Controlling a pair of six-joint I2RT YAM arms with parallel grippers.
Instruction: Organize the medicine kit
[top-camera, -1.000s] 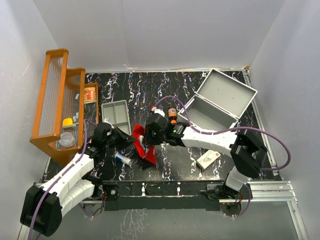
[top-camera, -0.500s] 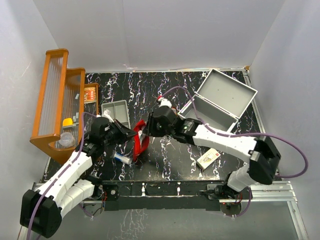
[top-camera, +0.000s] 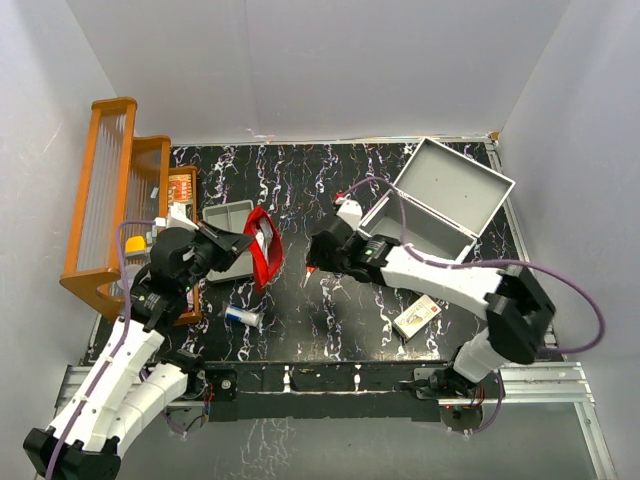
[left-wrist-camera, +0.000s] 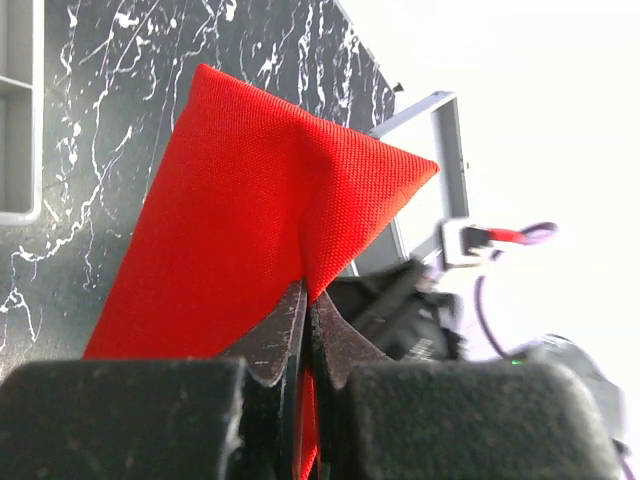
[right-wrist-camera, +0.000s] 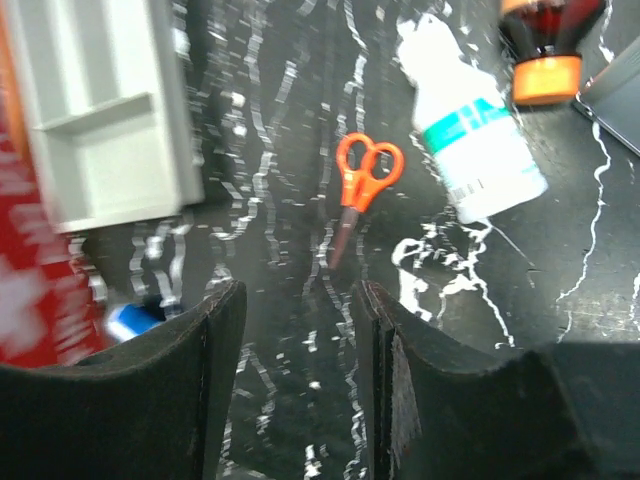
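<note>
Transfer of red pouch (top-camera: 263, 245): left end effector (left-wrist-camera: 305, 300), pressed together on a fabric fold, has lifted it clear, just beside the small grey tray (top-camera: 228, 222). Right end effector (right-wrist-camera: 298, 300) has released it and hangs spread, with scissors (right-wrist-camera: 362, 175) and white bottle (right-wrist-camera: 475, 150) ahead of its fingers. Medicine kit (top-camera: 455, 188) lies open behind the right end effector. Loose items now seem reachable for packing.

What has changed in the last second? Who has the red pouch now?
The left gripper, shut on the pouch, has lifted it from mid-table and carried it left, to the right edge of the tray. The right gripper has backed off the pouch toward the case and is open and empty above the scissors. Case, tray, tube and box have not moved.
</note>
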